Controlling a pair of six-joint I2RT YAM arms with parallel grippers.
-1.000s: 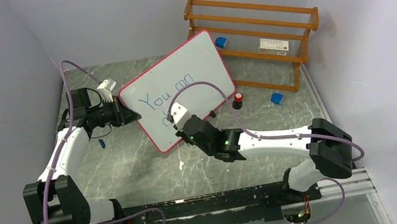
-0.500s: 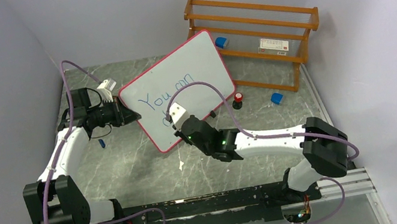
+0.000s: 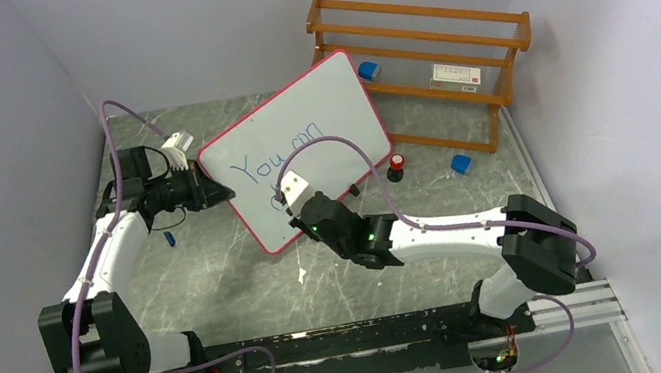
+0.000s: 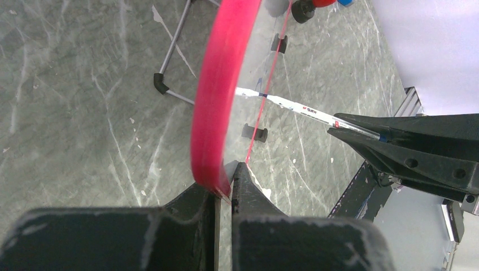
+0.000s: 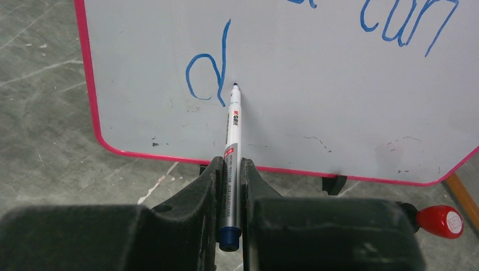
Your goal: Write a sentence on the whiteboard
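The whiteboard (image 3: 314, 113), white with a pink-red frame, stands tilted in the middle of the table. The sentence (image 3: 274, 161) in blue reads "You can", with a "d" (image 5: 208, 72) below it. My left gripper (image 3: 224, 194) is shut on the board's left edge; the left wrist view shows the pink frame (image 4: 217, 96) pinched between the fingertips of that gripper (image 4: 230, 178). My right gripper (image 5: 229, 164) is shut on a silver marker (image 5: 233, 130) with a blue end. The marker's tip rests at the board just right of the "d".
A wooden rack (image 3: 425, 49) leans at the back right, with a blue block (image 3: 369, 69) by it and another (image 3: 460, 163) on the table. A red-capped black thing (image 3: 395, 165) stands in front of the board's right end. A small blue item (image 3: 170, 239) lies beside the left arm.
My right arm has shifted a little to the left along the board's lower part, marker still in its grip. The left arm and the board have stayed put.
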